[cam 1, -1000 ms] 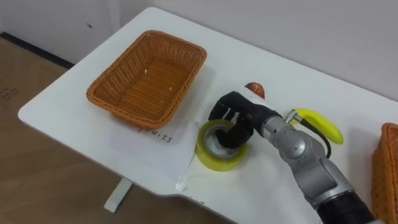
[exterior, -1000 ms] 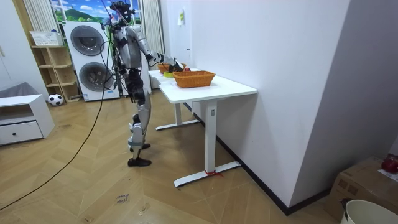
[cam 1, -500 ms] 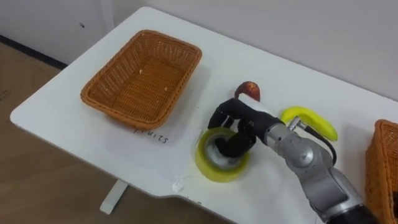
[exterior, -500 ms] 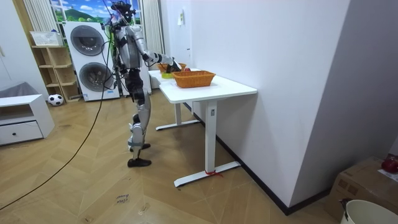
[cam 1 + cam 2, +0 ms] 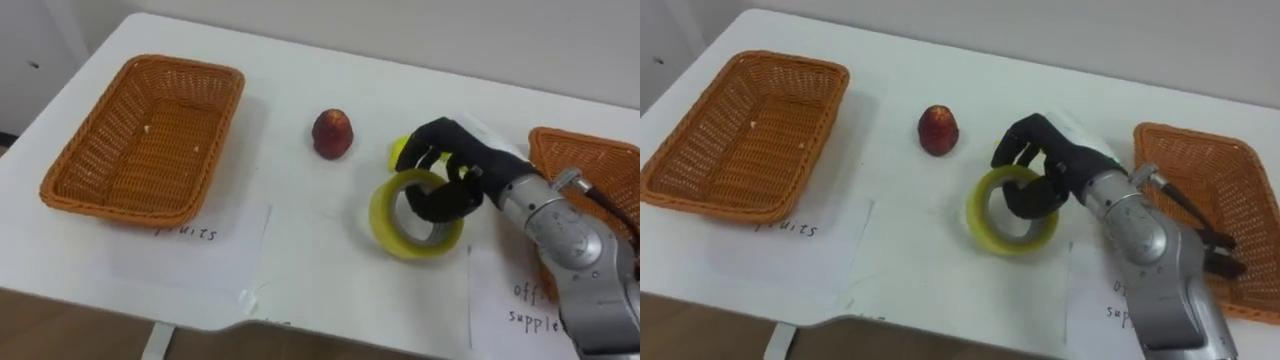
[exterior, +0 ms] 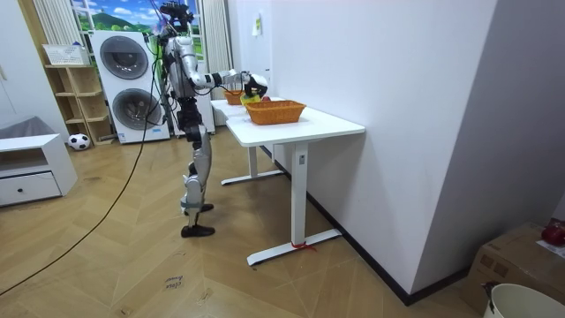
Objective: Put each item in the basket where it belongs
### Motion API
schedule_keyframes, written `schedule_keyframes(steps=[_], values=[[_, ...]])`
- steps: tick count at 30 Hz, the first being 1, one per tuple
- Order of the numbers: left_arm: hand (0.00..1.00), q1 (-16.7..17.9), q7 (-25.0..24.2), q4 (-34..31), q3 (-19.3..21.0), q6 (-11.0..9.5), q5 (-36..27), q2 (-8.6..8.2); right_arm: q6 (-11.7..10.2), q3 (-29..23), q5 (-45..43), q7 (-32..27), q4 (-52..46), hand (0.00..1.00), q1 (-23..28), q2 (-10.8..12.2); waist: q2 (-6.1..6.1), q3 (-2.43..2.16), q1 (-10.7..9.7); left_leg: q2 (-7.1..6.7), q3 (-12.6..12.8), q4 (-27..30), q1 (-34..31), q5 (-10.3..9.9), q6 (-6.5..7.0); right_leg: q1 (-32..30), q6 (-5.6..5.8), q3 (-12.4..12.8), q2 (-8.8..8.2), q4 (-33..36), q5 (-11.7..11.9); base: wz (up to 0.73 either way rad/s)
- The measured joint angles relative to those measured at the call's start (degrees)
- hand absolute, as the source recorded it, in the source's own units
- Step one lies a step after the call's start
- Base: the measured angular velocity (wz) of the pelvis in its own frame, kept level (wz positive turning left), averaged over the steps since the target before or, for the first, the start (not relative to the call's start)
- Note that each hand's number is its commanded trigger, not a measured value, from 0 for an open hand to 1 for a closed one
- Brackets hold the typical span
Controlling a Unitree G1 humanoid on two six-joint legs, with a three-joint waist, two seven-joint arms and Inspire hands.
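1. Left eye view: the tape, a glossy yellow ring, is held tilted by the right hand, whose fingers are curled through its hole.
2. Room view: the hand is held out over the surface.
3. Right eye view: the carrying step is judged under way, and a move rightward to the supplies basket is called for.

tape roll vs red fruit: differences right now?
The tape roll is a yellow hollow ring; the red fruit is a solid rounded lump. The tape roll is gripped by the right hand, fingers curled through its hole; the red fruit sits free on the table. Shared: neither is in the left basket or the right basket.
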Motion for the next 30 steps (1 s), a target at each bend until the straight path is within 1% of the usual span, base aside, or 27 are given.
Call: schedule_keyframes(steps=[3, 6, 8, 12, 15, 19, 21, 23, 28, 30], values=[[0.0, 0.15, 0.06, 0.07, -0.05, -0.15, -0.02, -0.02, 0.01, -0.17, -0.33, -0.05, 0.0, 1.0, 0.0, 0.0, 0.16, -0.12, -0.58, 0.05, 0.41, -0.12, 0.55, 0.0, 0.0, 0.31, 0.0, 0.31, 0.0, 0.02, 0.0, -0.09], [0.0, 0.18, 0.07, 0.63, -0.02, -0.24, -0.04, -0.08, 0.05, -0.31, 0.24, -0.03, -0.05, 1.0, 0.0, -0.02, 0.53, -0.28, -0.44, 0.18, 1.33, -0.62, 1.22, 0.0, 0.0, 0.36, 0.0, 0.86, 0.06, 0.02, 0.0, -0.15], [0.0, 0.97, 0.06, 1.05, 0.11, -0.24, -0.26, -0.08, 0.08, -0.35, 1.28, -0.06, -0.05, 1.0, -0.01, -0.33, 0.79, -0.43, -0.46, 0.18, 1.64, -1.12, 1.67, 0.0, 0.0, 0.74, 0.0, 0.66, 0.05, 0.02, 0.0, -0.08], [0.0, 1.23, -0.11, 2.6, 0.62, -0.23, -1.17, -0.07, 0.07, -1.04, 1.61, -0.08, -0.05, 1.0, -0.06, -0.72, 0.49, -0.52, -0.95, 0.22, 1.6, -1.33, 2.11, 0.0, 0.0, 1.15, 0.0, 0.17, 0.05, 0.02, 0.0, 0.0], [0.0, 1.4, -0.12, 3.16, 1.38, -0.24, -1.18, -0.05, -0.03, -3.06, 1.84, -1.24, -0.06, 1.0, -0.24, -0.79, 0.11, -0.53, -1.27, 0.21, 1.58, -1.3, 2.01, 0.0, 0.0, 1.18, 0.0, 0.0, 0.04, 0.03, 0.0, 0.03], [0.0, 1.59, -0.51, 3.13, 2.94, -0.25, -1.2, -0.01, -0.04, -6.0, 3.67, -3.76, -0.12, 1.0, -0.24, -1.53, -0.55, -0.37, -1.81, 0.21, 1.69, -1.23, 1.99, 0.0, 0.0, 1.13, 0.01, 0.04, 0.02, 0.04, 0.0, 0.0], [0.0, 1.47, -0.93, 3.13, 2.93, -0.48, -1.73, -0.01, -0.05, -7.11, 3.67, -4.83, -0.12, 1.0, -0.24, -1.79, -0.72, -0.28, -1.87, 0.2, 1.75, -1.23, 2.04, 0.0, 0.0, 1.13, 0.01, 0.11, 0.0, 0.06, 0.01, 0.0], [0.0, 1.39, -1.28, 3.14, 2.94, -1.02, -2.16, 0.05, -0.18, -7.64, 3.62, -6.1, -0.12, 1.0, -0.24, -2.25, -1.02, -0.09, -2.01, 0.21, 1.76, -1.22, 2.07, 0.0, 0.0, 1.11, 0.01, 0.13, 0.0, 0.05, 0.0, 0.0], [0.0, 1.44, -1.33, 3.16, 2.9, -1.12, -2.28, 0.14, -0.3, -7.79, 3.97, -6.85, -0.1, 1.0, -0.24, -2.59, -1.12, 0.0, -2.97, 0.22, 1.78, -1.18, 2.0, 0.0, 0.0, 0.81, 0.01, 0.3, 0.0, 0.06, 0.0, 0.0], [0.0, 1.64, -1.3, 3.16, 2.83, -1.12, -2.79, 0.15, -0.44, -8.29, 5.67, -7.27, 0.08, 1.0, -0.26, -2.59, -1.07, 0.04, -3.28, 0.21, 1.75, -1.17, 1.67, 0.0, 0.0, 0.51, 0.01, 0.34, 0.01, 0.05, 0.0, 0.0]])
